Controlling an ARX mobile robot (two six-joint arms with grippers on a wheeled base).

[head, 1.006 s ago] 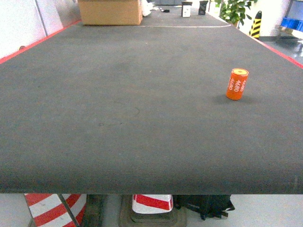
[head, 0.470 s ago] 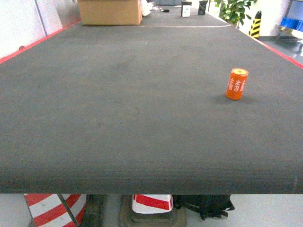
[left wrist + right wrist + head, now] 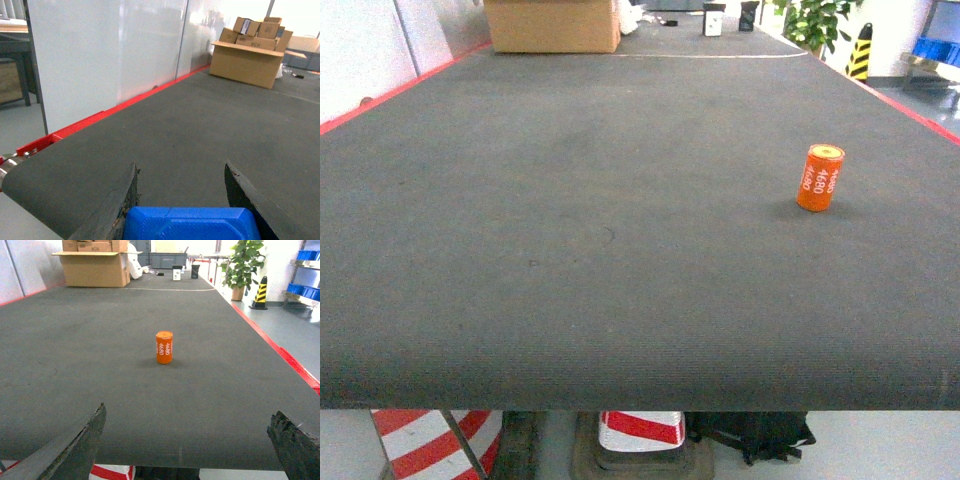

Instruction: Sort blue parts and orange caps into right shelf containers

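one orange cap [image 3: 820, 178] stands upright on the dark ribbed table [image 3: 570, 230], on the right side and about mid-depth, well apart from anything else. white "4680" print faces the camera; top face yellowish. in the right wrist view the same cap [image 3: 164, 347] sits ahead of and between the jaws, not touched.

right gripper [image 3: 190, 440]: jaws spread wide, nothing between them, hovering at the near edge of the table.

left gripper [image 3: 182, 187]: jaws pinching a blue part [image 3: 192, 223] low between the fingers, only its top face visible. it sits near the table's left edge, beside the red border strip [image 3: 100, 117].

far end of table: a cardboard box [image 3: 552, 24], left of centre. a potted plant [image 3: 815, 20] and blue bins [image 3: 938, 50] on a shelf stand beyond the far right corner.
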